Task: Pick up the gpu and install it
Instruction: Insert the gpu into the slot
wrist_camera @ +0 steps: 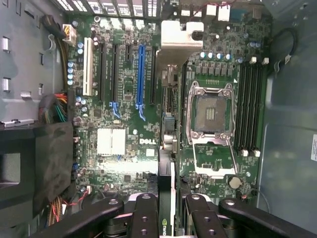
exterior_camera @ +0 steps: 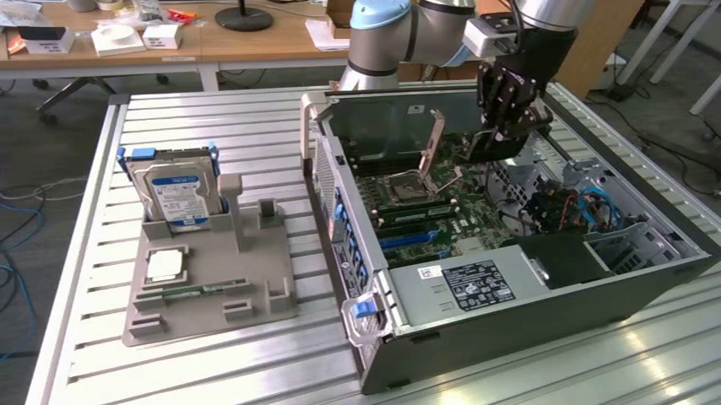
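The gpu (wrist_camera: 166, 163) is a thin dark card seen edge-on in the wrist view, with its pale metal bracket end (wrist_camera: 181, 37) at the far end. My gripper (wrist_camera: 168, 210) is shut on it, one black finger (wrist_camera: 146, 213) on each side. The card hangs above the motherboard (wrist_camera: 124, 144), between the long blue slot (wrist_camera: 140, 74) and the processor socket (wrist_camera: 212, 116). In the exterior view the gripper (exterior_camera: 504, 126) holds the dark gpu (exterior_camera: 496, 148) upright inside the open computer case (exterior_camera: 541, 287), above the board.
A grey holder (exterior_camera: 208, 270) on the slatted table's left carries a blue-labelled hard drive (exterior_camera: 175, 194) and a small green memory stick (exterior_camera: 197, 291). Inside the case are a grey power supply (exterior_camera: 474, 283), blue cables (exterior_camera: 586, 207) and memory slots (wrist_camera: 247, 104). Desks stand behind.
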`<state>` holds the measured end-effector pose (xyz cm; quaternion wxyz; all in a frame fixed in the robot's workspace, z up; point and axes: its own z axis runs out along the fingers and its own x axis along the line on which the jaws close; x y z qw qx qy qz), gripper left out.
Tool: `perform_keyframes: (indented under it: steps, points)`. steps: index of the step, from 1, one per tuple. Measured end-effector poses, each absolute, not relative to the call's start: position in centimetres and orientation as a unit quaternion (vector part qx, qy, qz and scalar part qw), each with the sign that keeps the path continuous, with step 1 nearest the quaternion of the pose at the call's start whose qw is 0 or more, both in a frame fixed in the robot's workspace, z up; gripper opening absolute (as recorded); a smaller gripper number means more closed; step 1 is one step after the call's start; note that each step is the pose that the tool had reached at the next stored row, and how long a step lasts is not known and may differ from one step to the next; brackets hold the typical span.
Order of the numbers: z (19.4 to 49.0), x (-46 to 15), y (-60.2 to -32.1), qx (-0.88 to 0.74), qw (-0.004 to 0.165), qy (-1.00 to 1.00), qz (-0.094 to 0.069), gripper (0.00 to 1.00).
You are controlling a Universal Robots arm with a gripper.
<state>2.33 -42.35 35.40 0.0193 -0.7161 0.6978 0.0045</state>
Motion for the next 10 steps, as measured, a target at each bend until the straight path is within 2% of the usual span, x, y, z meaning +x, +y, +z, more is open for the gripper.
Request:
perform_keyframes:
  steps: [10]
  points:
    - [35.36,2.17,-42.39,-0.702,0.020,0.711,0.003,0.26]
